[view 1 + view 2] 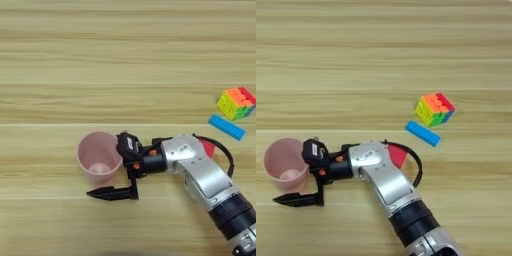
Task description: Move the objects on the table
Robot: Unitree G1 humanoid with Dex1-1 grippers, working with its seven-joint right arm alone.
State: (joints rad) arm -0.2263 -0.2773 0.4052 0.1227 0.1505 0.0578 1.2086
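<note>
The wooden counter (60, 60) holds everything. The silver arm (205, 175) reaches in from the bottom right corner. The pink cup (98, 159) stands upright, and the tool (114, 167) has its fingers apart around the cup. The puzzle cube (236, 103) and blue bar (226, 127) sit near the right edge. A red cube (397, 156) peeks from behind the arm.

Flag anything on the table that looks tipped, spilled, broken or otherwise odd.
Nothing stands out. The pink cup stands upright and looks empty, beside the right gripper. The puzzle cube and blue bar lie intact on the table. The red cube is mostly hidden behind the arm.
</note>
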